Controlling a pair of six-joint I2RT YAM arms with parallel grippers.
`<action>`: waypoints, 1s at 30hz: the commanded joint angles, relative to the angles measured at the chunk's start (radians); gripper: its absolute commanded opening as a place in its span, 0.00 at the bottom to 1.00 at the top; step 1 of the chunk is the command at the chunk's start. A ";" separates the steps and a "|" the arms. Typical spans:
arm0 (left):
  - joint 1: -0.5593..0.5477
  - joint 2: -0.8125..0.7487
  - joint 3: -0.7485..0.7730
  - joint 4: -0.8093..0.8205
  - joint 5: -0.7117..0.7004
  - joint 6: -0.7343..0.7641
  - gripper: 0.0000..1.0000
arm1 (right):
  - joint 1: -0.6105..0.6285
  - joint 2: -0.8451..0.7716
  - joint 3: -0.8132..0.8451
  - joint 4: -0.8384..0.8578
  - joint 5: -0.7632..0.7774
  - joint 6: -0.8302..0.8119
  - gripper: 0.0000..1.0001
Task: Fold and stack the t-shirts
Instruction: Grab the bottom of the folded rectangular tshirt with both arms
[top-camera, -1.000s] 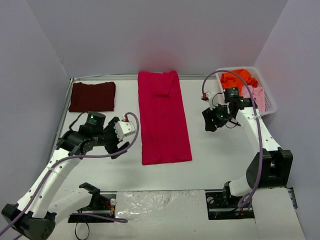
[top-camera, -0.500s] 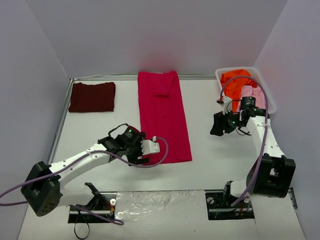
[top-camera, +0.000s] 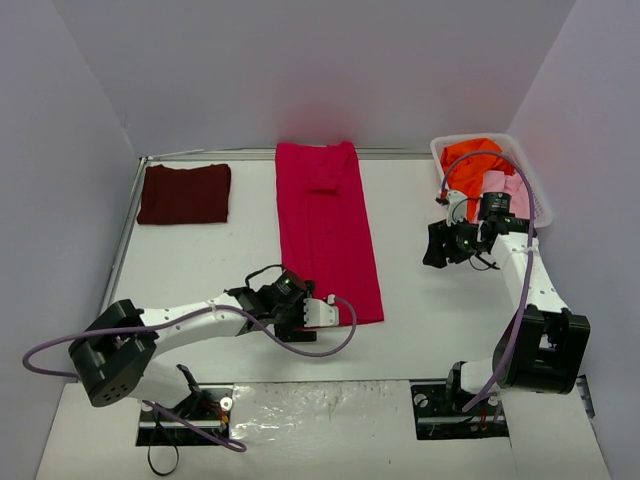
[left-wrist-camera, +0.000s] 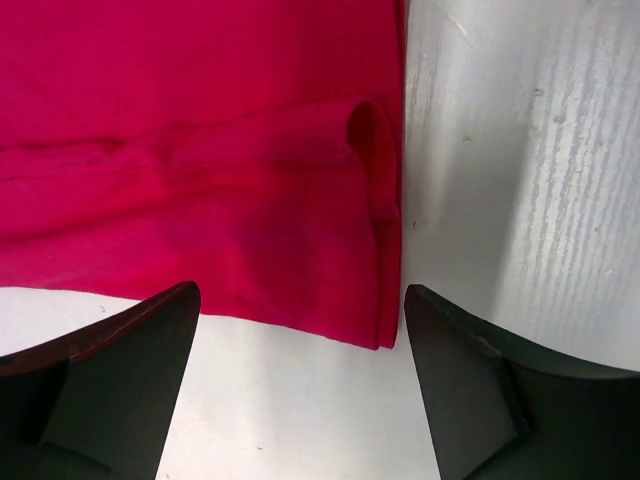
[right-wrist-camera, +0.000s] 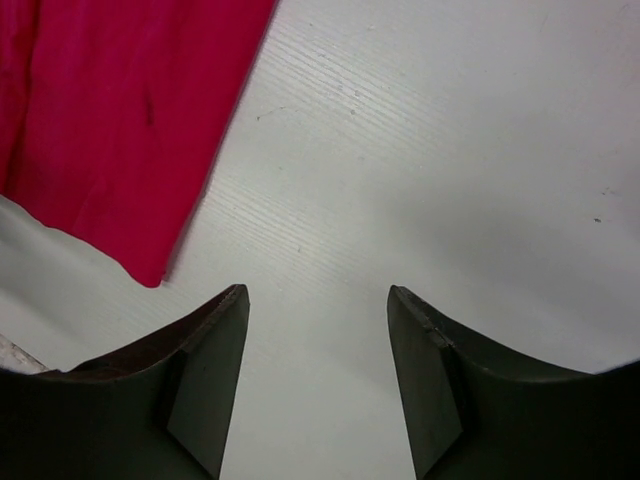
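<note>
A crimson-red t-shirt (top-camera: 326, 230) lies folded into a long strip down the middle of the table. Its near hem (left-wrist-camera: 300, 325) shows in the left wrist view just ahead of my left gripper (top-camera: 318, 312), which stands open and empty at the strip's near left corner. A dark maroon t-shirt (top-camera: 185, 193) lies folded at the far left. My right gripper (top-camera: 437, 245) hovers open and empty over bare table right of the red strip, whose corner (right-wrist-camera: 150, 265) shows in the right wrist view. Orange (top-camera: 472, 160) and pale pink (top-camera: 513, 193) t-shirts lie in the basket.
A white mesh basket (top-camera: 541, 208) stands at the far right corner behind the right arm. Grey walls close the table on three sides. A crinkled clear sheet (top-camera: 320, 405) lies between the arm bases at the near edge.
My left arm has moved down and slightly right to the near end of the red t-shirt. The right gripper has drawn back slightly to the right.
</note>
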 joint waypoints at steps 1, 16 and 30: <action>-0.007 0.027 0.034 0.007 -0.038 0.002 0.82 | 0.006 -0.037 -0.015 0.002 0.014 0.014 0.54; -0.007 0.050 0.073 -0.126 -0.086 0.033 0.49 | 0.020 -0.033 -0.021 0.014 0.058 0.022 0.54; 0.022 0.038 0.135 -0.234 0.143 0.034 0.02 | 0.078 -0.108 -0.012 0.019 -0.109 -0.088 0.55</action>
